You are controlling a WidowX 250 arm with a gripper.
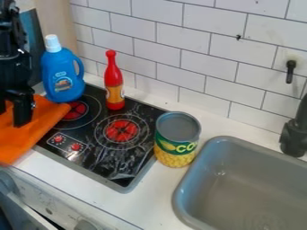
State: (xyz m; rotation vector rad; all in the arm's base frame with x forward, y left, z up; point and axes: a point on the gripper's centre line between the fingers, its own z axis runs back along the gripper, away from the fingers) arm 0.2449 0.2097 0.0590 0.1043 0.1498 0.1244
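Closest to you run the white front panel and the grey sink. Your cloth is plain bright orange, spread fairly flat at the left, overlapping the cooktop. It lies beneath your pincer, whose fingers stand spread, a gap between them. Just beside the cloth you have a blue jug; farther right, a red bottle, then a corn can near the sink.

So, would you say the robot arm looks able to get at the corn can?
Probably yes: the red bottle stands behind the direct line from the tool to the can, not in it.
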